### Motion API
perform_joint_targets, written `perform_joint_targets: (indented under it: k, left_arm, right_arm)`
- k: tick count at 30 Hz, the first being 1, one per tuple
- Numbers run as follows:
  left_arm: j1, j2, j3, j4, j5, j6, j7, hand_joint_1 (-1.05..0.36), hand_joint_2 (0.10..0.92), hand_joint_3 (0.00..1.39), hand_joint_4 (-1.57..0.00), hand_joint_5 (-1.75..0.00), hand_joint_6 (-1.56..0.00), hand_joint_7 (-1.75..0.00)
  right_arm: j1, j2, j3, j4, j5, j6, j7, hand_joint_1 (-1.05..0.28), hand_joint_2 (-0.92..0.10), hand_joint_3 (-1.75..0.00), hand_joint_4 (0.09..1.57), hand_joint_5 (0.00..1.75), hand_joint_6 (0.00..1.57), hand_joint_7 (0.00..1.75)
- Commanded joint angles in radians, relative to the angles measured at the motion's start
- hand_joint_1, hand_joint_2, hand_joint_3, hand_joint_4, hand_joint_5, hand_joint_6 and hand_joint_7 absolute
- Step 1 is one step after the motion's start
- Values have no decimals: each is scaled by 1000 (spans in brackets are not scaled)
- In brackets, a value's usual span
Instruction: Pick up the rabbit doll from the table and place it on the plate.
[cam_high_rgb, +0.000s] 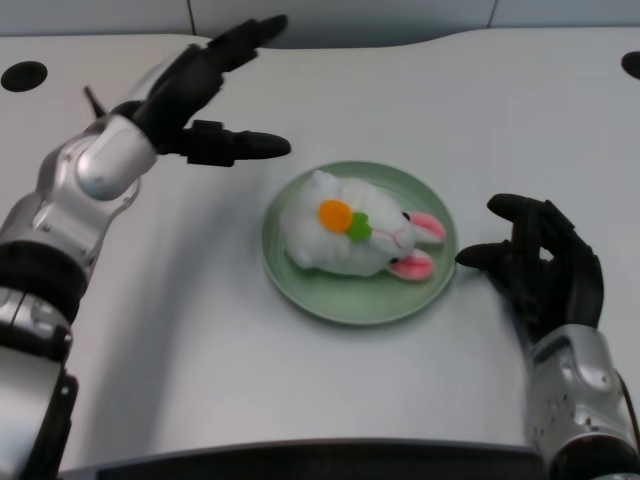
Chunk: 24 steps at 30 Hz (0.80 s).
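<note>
rabbit doll (352, 238): white plush, pink-lined ears pointing right, orange and green carrot patch on its body. Lying on its side, fully on the plate (300, 285). Plate is pale green, round, flat on the white table, near centre.

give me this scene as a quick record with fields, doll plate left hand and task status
doll: white rabbit doll lying on its side, carrot patch up, pink ears toward the right
plate: green plate at table centre, holding the doll
left hand: left hand open, raised up-left of the plate, touching nothing
task status: doll is on the plate
</note>
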Motion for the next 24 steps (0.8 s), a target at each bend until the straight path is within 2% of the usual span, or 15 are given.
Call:
perform_joint_targets:
  k: [1,2,4,8,9,12,16,20,22,24]
  left_arm:
    - [89,3,71,-34,-86,-16,-19,-847,921,232,-208,-214,-187,-67]
    - [119,-4,92,-54,-110,-14,-18,-849,921,250,-210,-225,-191,-66]
    - [157,-13,114,-88,-137,-5,-17,-856,921,358,-244,-358,-251,-64]
    - [273,-61,204,-223,-290,100,-75,-770,921,415,-309,-447,-305,-68]
    - [303,-72,222,-263,-323,125,-85,-760,921,422,-317,-453,-309,-67]
    - [391,-103,281,-373,-447,202,-151,-686,921,430,-343,-476,-354,-78]
    - [490,-128,334,-520,-570,363,-198,-659,921,412,-334,-564,-382,-68]
    - [577,-152,373,-649,-657,495,-205,-661,921,413,-241,-780,-417,-46]
    - [614,-161,388,-698,-677,543,-194,-682,921,413,-259,-826,-439,-53]
    - [652,-168,402,-737,-688,575,-182,-665,921,455,-300,-868,-471,-63]
  right_arm:
    - [-4,5,-5,-1,11,1,-3,-405,-921,-478,736,1401,666,1122]
    - [-4,5,-5,-2,11,3,-4,-404,-921,-476,738,1400,666,1122]
    - [-5,5,-4,-3,8,6,-7,-408,-921,-472,745,1402,667,1124]
    - [-2,5,4,-11,-2,8,-20,-412,-921,-471,747,1395,667,1126]
    - [-2,5,5,-16,-3,16,-28,-411,-921,-471,748,1394,668,1126]
    - [-1,8,8,-27,-1,29,-38,-410,-921,-471,747,1387,671,1125]
    - [5,10,12,-36,-1,29,-39,-407,-921,-471,743,1395,669,1129]
    - [17,13,21,-67,-7,44,-54,-403,-921,-484,734,1398,652,1123]
    - [22,14,23,-76,-6,46,-55,-399,-921,-492,733,1400,651,1120]
    - [26,14,22,-82,2,52,-49,-396,-921,-493,735,1401,649,1113]
